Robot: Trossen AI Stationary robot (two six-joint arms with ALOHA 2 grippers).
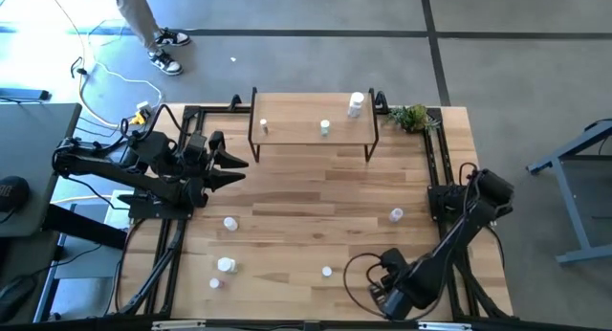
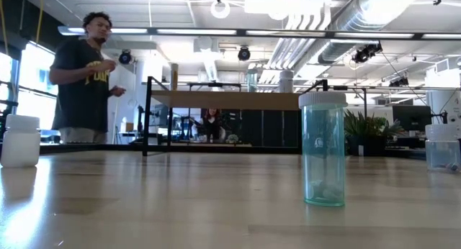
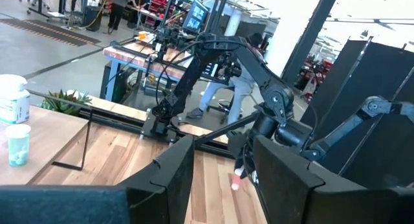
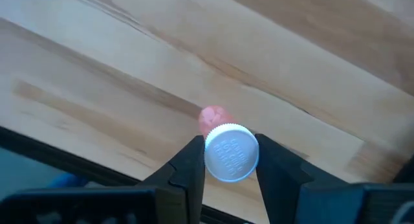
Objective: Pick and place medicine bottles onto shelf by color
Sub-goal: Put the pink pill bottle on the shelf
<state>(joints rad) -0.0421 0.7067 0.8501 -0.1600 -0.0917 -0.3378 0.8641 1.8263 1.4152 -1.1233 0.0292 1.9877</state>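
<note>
My right gripper, near the table's front edge on the right, is shut on a small pinkish-red medicine bottle with a white cap. My left gripper waits open, level above the table's left side, touching nothing. The shelf, a light-wood board on thin black legs, stands at the far edge. It carries a larger white bottle and two small ones. Several more small bottles stand on the tabletop, one at the right, others at the left front. My right gripper pinches the bottle's white cap between its two fingers, one on each side of the cap. The fingers come from above, pointing down. The pinkish body hangs below the cap, slightly tilted, and looks lifted clear of the wood.
In the low view a pale teal bottle stands close by and a white one at the left. A small green plant sits by the shelf's right end. A person stands beyond the table's far edge.
</note>
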